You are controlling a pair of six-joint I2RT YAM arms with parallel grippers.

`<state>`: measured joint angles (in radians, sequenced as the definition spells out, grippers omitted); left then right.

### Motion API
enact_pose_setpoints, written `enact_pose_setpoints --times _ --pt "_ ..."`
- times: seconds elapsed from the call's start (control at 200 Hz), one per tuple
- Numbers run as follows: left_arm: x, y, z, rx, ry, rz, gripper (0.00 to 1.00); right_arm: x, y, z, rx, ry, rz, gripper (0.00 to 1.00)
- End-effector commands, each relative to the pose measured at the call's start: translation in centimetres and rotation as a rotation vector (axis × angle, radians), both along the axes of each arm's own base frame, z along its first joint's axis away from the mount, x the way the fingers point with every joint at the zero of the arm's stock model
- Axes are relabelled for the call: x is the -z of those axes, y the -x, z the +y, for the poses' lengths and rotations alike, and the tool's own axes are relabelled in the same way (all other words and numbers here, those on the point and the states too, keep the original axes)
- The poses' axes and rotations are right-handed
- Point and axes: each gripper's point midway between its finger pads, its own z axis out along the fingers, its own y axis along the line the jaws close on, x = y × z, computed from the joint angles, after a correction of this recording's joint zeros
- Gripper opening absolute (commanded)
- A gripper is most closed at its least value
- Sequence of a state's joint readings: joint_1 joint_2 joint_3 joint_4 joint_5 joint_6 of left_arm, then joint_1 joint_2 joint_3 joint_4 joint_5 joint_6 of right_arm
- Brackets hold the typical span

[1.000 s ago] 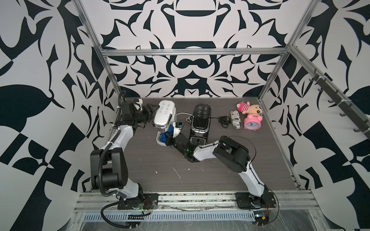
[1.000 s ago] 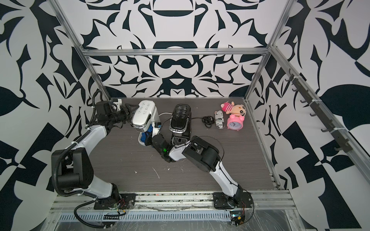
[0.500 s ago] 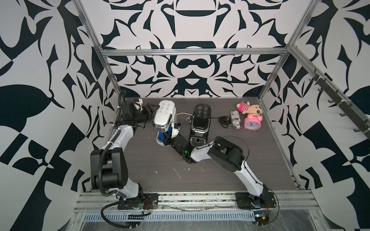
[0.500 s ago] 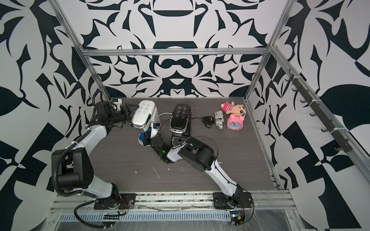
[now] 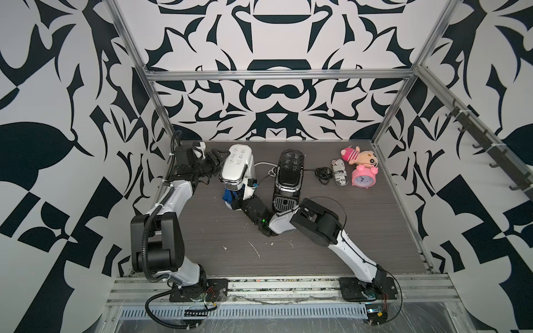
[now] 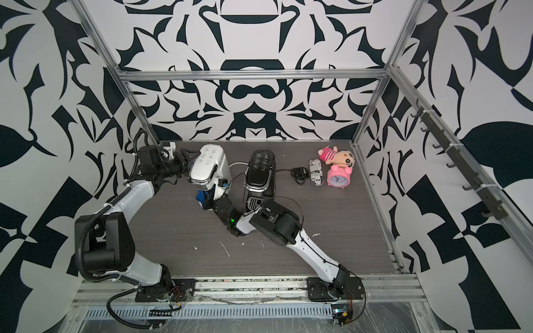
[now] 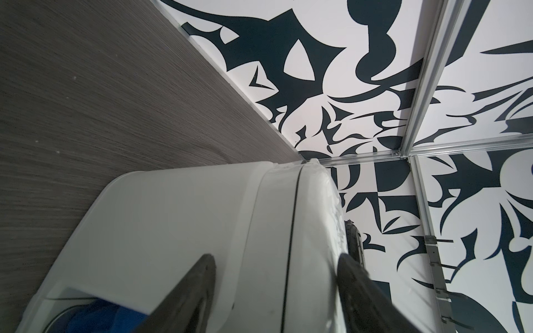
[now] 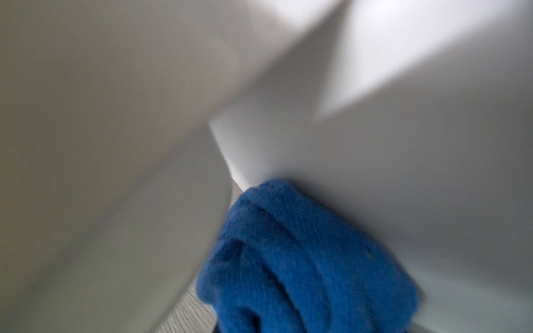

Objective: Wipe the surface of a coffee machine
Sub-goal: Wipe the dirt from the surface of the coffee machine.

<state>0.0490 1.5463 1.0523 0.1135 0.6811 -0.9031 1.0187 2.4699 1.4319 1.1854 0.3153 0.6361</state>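
Status: we see the right gripper (image 5: pixel 234 204) clamped on a crumpled blue terry cloth (image 5: pixel 228 196), low against the front of the glossy white coffee machine (image 5: pixel 237 165) (back-left of the grey wood-grain table (image 5: pixel 360 230)). Our left gripper (image 5: pixel 215 162) sits spread wide against its upper side.

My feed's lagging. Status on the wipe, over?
Left gripper open, straddling top edge of white coffee machine. Right gripper shut on blue cloth, low at its front. Black coffee machine close beside right forearm.
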Motion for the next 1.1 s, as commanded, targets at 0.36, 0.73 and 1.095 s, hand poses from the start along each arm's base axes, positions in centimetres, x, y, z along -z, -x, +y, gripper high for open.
enact_pose_setpoints --times 0.36,0.73,1.095 --pt "5.4 2.5 -2.3 0.074 0.041 0.217 0.68 -5.3 -1.3 -1.0 0.071 -0.254 -0.072 0.0" --pt "5.5 2.5 -2.3 0.074 0.045 0.218 0.68 -8.6 -1.6 -3.9 0.268 -0.165 -0.09 0.0" --pt "5.6 2.5 -2.3 0.071 0.045 0.221 0.68 -6.2 -1.2 -4.9 0.371 -0.038 -0.009 0.0"
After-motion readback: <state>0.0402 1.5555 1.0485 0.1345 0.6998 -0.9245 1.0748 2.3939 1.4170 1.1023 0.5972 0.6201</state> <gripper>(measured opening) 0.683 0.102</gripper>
